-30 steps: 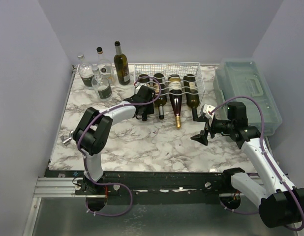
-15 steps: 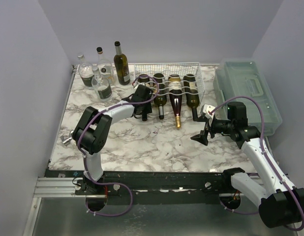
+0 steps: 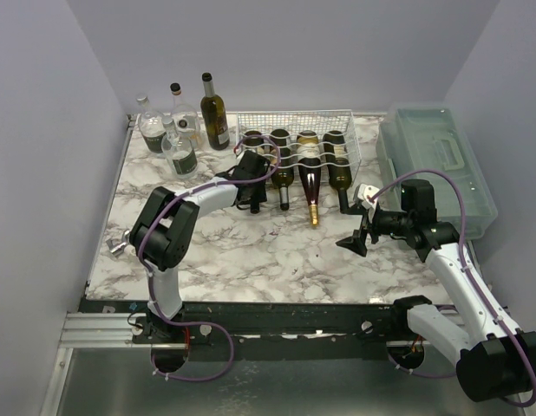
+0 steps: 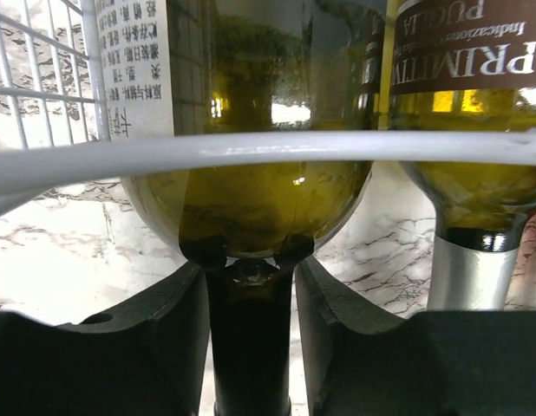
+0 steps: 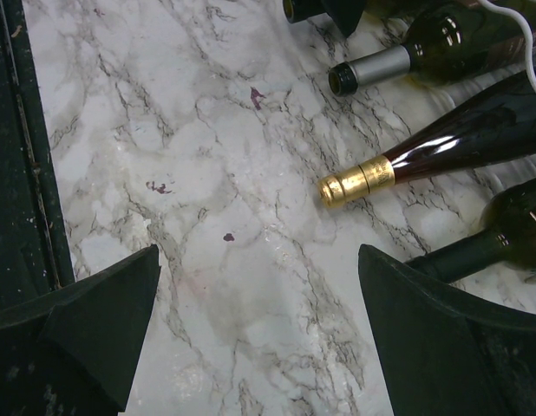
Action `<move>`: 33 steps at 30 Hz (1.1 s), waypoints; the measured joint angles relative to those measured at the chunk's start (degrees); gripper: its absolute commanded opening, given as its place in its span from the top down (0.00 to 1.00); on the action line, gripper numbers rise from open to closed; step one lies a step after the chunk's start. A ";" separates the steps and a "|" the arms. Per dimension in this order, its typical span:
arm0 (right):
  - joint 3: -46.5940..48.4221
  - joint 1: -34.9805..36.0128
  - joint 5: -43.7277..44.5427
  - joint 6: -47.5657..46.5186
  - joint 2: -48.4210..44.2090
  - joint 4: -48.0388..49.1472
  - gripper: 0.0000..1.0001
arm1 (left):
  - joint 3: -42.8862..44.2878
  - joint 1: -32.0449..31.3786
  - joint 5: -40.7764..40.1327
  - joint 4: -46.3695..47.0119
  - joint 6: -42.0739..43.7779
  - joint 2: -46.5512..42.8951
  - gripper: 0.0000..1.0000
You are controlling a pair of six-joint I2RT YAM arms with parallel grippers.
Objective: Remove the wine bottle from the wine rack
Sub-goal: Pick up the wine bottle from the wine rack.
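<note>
The white wire wine rack (image 3: 296, 116) holds several bottles lying neck-forward. The wine bottle (image 3: 253, 141) at its left end is dark green glass; in the left wrist view its shoulder (image 4: 251, 199) sits behind a rack wire (image 4: 251, 149). My left gripper (image 3: 253, 192) (image 4: 251, 347) has its fingers on either side of that bottle's dark neck, with only thin slivers of light between pads and neck. My right gripper (image 3: 355, 219) (image 5: 259, 329) hovers wide open over bare marble, in front of the rack's right end, holding nothing.
A silver-capped bottle (image 4: 463, 260) lies right beside the one between my fingers. A gold-capped red bottle (image 5: 355, 182) and another dark one (image 3: 339, 169) fill the rack. Several upright bottles (image 3: 214, 113) stand at back left. A translucent plastic box (image 3: 437, 165) lines the right edge.
My left gripper has stayed about level at the bottle's neck and its jaws have narrowed around it. The right arm has not moved.
</note>
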 measured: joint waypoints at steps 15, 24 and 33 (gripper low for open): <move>0.00 0.00 0.83 -0.02 -0.55 0.00 0.00 | 0.72 -0.07 -0.52 -1.88 0.33 0.55 1.00; 0.00 0.00 1.01 -0.02 -0.72 0.00 0.00 | -2.78 -2.03 -3.32 -1.99 1.51 -2.60 1.00; 0.00 0.00 1.01 -0.09 -1.16 -0.02 0.00 | -9.18 -4.04 -4.46 -2.36 1.44 -9.44 1.00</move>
